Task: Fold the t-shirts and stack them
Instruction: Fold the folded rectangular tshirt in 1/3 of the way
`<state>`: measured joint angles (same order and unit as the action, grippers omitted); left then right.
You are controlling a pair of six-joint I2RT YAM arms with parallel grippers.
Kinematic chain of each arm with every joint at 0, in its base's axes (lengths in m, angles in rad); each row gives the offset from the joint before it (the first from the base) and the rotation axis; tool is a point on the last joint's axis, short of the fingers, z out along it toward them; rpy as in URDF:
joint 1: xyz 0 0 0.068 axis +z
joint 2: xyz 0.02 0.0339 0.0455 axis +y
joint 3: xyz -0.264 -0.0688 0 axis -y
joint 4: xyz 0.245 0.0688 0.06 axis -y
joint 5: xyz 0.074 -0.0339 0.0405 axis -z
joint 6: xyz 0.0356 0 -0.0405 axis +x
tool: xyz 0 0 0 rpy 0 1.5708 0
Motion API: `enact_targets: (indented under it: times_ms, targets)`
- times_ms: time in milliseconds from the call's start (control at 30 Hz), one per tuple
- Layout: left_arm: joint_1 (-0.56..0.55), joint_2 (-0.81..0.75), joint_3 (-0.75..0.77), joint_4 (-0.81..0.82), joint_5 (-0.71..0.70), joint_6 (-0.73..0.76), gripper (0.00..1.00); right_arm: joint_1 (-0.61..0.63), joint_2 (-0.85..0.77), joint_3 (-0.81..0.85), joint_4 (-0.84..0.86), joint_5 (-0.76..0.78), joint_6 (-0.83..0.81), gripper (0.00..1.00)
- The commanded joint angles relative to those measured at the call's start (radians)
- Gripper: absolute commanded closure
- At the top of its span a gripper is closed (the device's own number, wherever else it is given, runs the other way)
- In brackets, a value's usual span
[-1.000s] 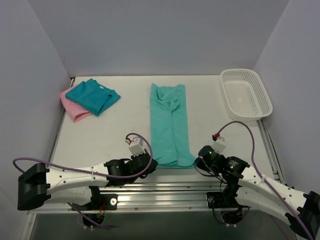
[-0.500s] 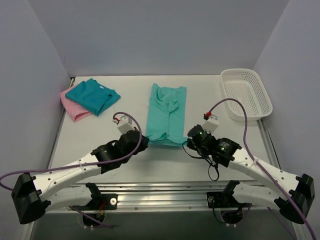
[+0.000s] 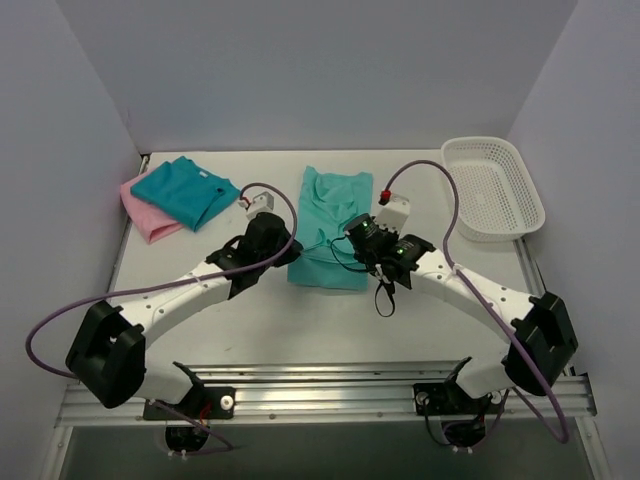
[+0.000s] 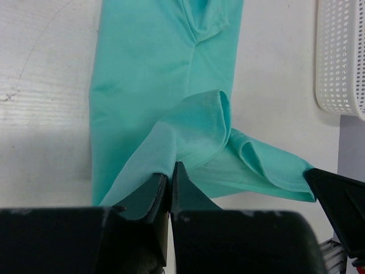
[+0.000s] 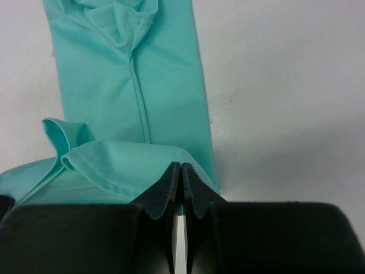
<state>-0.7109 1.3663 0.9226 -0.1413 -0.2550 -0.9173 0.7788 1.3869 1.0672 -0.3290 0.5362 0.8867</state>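
Note:
The light sea-green t-shirt [image 3: 335, 205] lies in a long strip at the table's middle, its near hem lifted and carried over the far half. My left gripper [image 3: 283, 245] is shut on the hem's left corner, and the shirt shows in the left wrist view [image 4: 154, 74] with the gripper [image 4: 170, 171] pinching it. My right gripper [image 3: 352, 232] is shut on the hem's right corner, and the shirt shows in the right wrist view [image 5: 131, 85] with the gripper [image 5: 180, 170] pinching it. The folded teal-blue t-shirt [image 3: 185, 192] lies on the folded pink t-shirt [image 3: 145, 218] at the far left.
A white mesh basket [image 3: 492, 187] stands at the far right, also at the right edge of the left wrist view [image 4: 341, 57]. Purple cables loop above both arms. Grey walls close in the table on three sides.
Both grippers have carried the sea-green shirt's near hem away from the table's near edge toward the far end, doubling the strip over itself.

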Motion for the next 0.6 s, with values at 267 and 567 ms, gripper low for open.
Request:
enact_targets:
  times_ms: [267, 567]
  targets:
    - [0.151, 0.287, 0.243, 0.221, 0.305, 0.153, 0.96, -0.144, 0.233, 0.142, 0.059, -0.011, -0.080, 1.00]
    - [0.264, 0.574, 0.390, 0.324, 0.500, 0.141, 0.98, -0.231, 0.402, 0.233, 0.096, -0.076, -0.109, 1.00]
